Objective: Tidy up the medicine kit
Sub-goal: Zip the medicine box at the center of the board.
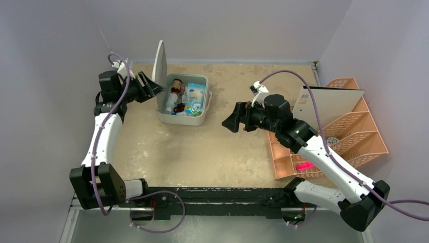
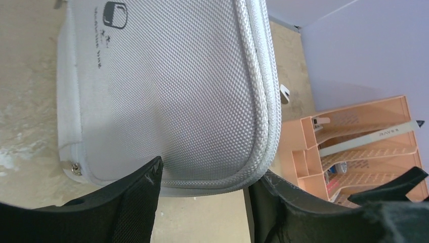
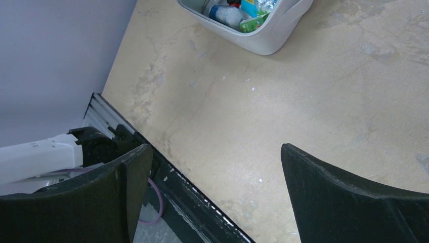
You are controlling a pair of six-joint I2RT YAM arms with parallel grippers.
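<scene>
Presently, item one: kit point(image 1: 184, 119), a pale case, sits open on the surface point(image 1: 202, 162) toward 11 o'clock from its centre. Its lid point(image 1: 160, 68) stands upright along the kit's 9 o'clock side, and its woven outer face carries a small dark logo point(image 2: 115, 13). Contents on view: a brown bottle point(image 1: 175, 86) lying at the lid side, a blue-and-white packet point(image 1: 195, 93) beside it, and smaller items too crowded to tell apart. Item two: left tool point(image 1: 154, 86), at 9 o'clock of the lid, faces its outer side with the jaws partly apart; the lid's rounded edge shows between the fingers point(image 2: 136, 202), not pinched. Item three: right tool point(image 1: 230, 120), well apart from the kit at its 3 o'clock, hangs over bare surface with jaws spread wide and nothing between them. Item four: peach organizer point(image 1: 354, 136), at the 3 o'clock edge of the surface, holds a white board point(image 1: 329, 104) leaning in its rear slot.
</scene>
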